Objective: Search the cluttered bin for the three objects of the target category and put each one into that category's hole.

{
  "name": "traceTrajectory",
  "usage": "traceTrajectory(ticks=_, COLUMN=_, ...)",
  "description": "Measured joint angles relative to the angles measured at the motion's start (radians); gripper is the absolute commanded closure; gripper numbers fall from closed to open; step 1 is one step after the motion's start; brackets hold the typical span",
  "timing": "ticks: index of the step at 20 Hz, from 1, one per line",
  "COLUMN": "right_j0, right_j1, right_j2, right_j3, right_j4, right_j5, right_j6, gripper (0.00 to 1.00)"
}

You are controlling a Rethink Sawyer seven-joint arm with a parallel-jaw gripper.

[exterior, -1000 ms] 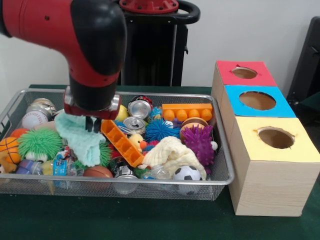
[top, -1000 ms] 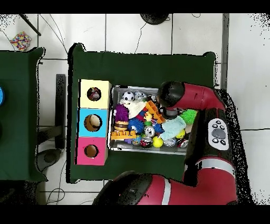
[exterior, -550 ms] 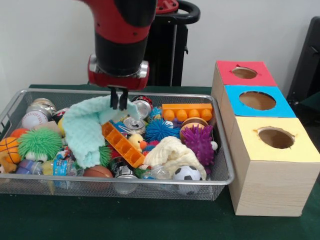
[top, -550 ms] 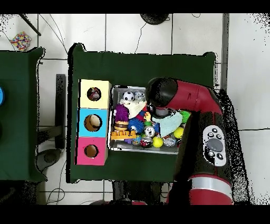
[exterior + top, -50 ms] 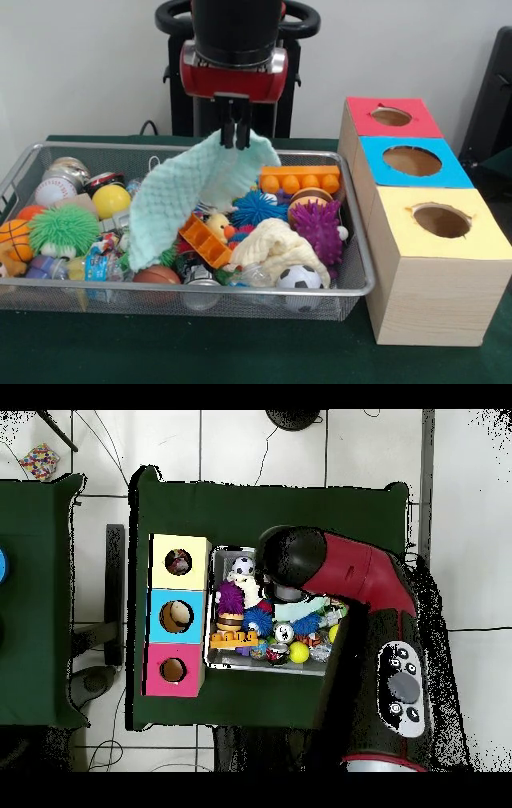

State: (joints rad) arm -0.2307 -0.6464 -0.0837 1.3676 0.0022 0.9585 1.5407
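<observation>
Mint cloth [image 5: 188,192] hung clamped in the fingers [image 5: 235,134], lifted above the wire bin [image 5: 352,272], lower corner trailing among toys, carried higher and nearer the three box holes than a second ago, open desk [image 5: 240,352] in front, one yellow ball [image 5: 111,201] uncovered.

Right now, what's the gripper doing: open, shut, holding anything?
Gripper: shut on the mint-green washcloth, pinching its top edge; the cloth hangs down into the wire bin.
</observation>
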Motion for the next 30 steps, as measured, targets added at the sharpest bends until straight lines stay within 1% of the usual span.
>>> traceTrajectory(ticks=4, right_j0=0.008, right_j1=-0.033, right_j2=0.004, right_j3=0.032, right_j4=0.014, right_j5=-0.056, right_j6=0.000, gripper=1.00)
traceTrajectory(ticks=7, right_j0=0.007, right_j1=-0.054, right_j2=0.013, right_j3=0.068, right_j4=0.064, right_j5=-0.130, right_j6=0.000, gripper=1.00)
traceTrajectory(ticks=10, right_j0=0.007, right_j1=-0.057, right_j2=0.015, right_j3=0.092, right_j4=0.108, right_j5=-0.158, right_j6=0.000, gripper=1.00)
traceTrajectory(ticks=14, right_j0=0.005, right_j1=-0.050, right_j2=0.019, right_j3=0.122, right_j4=0.160, right_j5=-0.157, right_j6=0.000, gripper=1.00)
traceTrajectory(ticks=18, right_j0=0.003, right_j1=-0.043, right_j2=0.030, right_j3=0.152, right_j4=0.189, right_j5=-0.139, right_j6=0.000, gripper=1.00)
traceTrajectory(ticks=23, right_j0=0.005, right_j1=-0.029, right_j2=0.032, right_j3=0.162, right_j4=0.204, right_j5=-0.095, right_j6=0.000, gripper=1.00)
traceTrajectory(ticks=24, right_j0=0.008, right_j1=-0.016, right_j2=0.032, right_j3=0.162, right_j4=0.214, right_j5=-0.046, right_j6=0.000, gripper=0.00)
traceTrajectory(ticks=27, right_j0=0.009, right_j1=-0.014, right_j2=0.032, right_j3=0.162, right_j4=0.215, right_j5=-0.034, right_j6=0.000, gripper=0.00)
traceTrajectory(ticks=28, right_j0=0.010, right_j1=-0.009, right_j2=0.032, right_j3=0.162, right_j4=0.216, right_j5=-0.007, right_j6=0.000, gripper=0.00)
traceTrajectory(ticks=30, right_j0=0.012, right_j1=-0.006, right_j2=0.032, right_j3=0.162, right_j4=0.216, right_j5=0.007, right_j6=0.000, gripper=0.00)
